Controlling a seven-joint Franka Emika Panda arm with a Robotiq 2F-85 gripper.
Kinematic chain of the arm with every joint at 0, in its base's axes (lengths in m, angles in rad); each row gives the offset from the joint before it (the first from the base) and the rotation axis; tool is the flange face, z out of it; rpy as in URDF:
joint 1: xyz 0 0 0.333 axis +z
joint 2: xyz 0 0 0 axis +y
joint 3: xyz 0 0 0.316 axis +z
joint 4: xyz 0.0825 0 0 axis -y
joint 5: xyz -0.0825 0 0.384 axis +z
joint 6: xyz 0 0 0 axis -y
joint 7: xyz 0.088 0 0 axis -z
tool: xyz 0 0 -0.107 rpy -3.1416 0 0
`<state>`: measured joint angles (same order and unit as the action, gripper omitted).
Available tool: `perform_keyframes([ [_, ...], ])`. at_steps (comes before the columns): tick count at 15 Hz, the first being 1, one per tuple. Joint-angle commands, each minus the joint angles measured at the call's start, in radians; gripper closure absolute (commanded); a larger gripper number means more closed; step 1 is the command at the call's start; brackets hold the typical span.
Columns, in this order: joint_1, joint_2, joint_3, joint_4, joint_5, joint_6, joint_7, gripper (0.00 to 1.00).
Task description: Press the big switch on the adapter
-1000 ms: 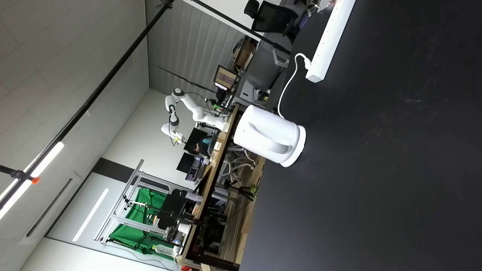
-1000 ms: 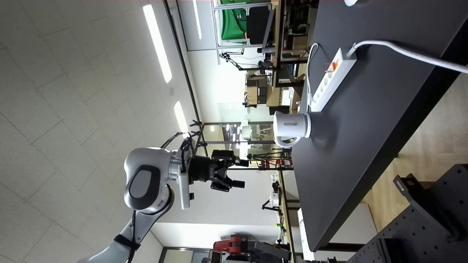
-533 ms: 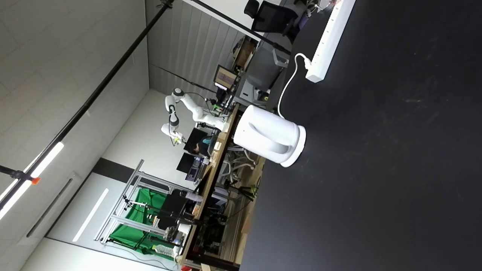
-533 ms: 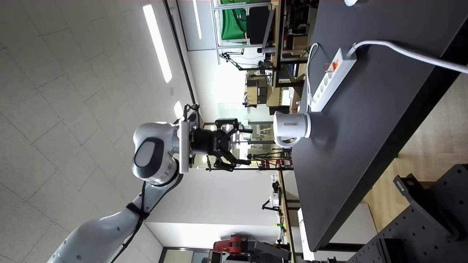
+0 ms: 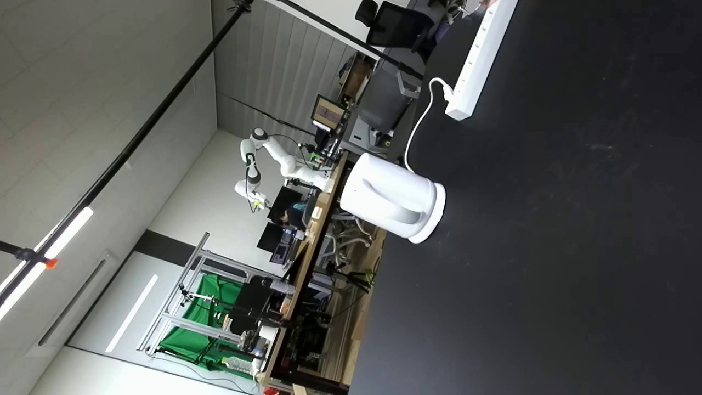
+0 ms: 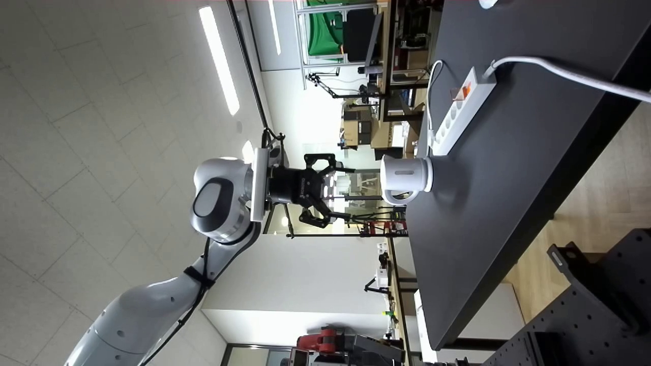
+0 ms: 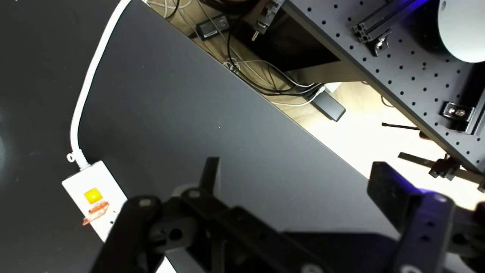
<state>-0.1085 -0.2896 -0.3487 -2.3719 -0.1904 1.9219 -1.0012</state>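
Big switch at end of adapter; white kettle stands near opposite end, thin cable between; gripper hangs above table, spread wide.

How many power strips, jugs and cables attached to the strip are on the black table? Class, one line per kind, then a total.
Power strip: 1
Jug: 1
Cables: 2 (thick cable, thin cable)
Total: 4
Uncounted: a white thing, too cut off to identify.
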Motion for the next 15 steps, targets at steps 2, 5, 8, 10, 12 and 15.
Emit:
perform_keyframes([
  [2, -0.026, -0.001, 0.024, 0.001, 0.007, -0.002, -0.006, 0.0],
  [5, -0.022, -0.014, 0.023, -0.029, 0.002, 0.115, -0.049, 0.0],
  [8, -0.007, 0.069, 0.018, 0.004, 0.04, 0.237, -0.126, 0.0],
  [10, 0.0, 0.153, 0.015, 0.04, 0.098, 0.303, -0.18, 0.0],
  [12, -0.005, 0.257, 0.023, 0.093, 0.162, 0.349, -0.213, 0.25],
  [15, -0.039, 0.405, 0.05, 0.206, 0.218, 0.393, -0.231, 0.4],
])
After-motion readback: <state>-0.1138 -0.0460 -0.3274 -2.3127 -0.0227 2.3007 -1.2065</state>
